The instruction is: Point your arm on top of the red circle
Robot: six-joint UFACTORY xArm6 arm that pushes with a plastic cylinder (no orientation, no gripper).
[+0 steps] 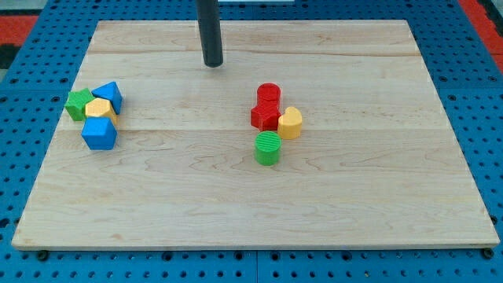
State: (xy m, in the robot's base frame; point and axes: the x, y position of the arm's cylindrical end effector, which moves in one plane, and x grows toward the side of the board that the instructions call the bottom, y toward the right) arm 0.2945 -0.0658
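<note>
my tip (213, 64) rests on the desk (157, 196) near its top edge, touching no block, a bare rod end effector grasping nothing, and the red circle (269, 93) lies near the desk's middle, at about four o'clock from it.

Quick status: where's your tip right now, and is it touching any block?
My tip: holding nothing, touching no block, up and to the view's left of the red circle, with bare board between them.

The red circle (269, 93), an upright cylinder, stands near the board's middle, touching another red block below.
</note>
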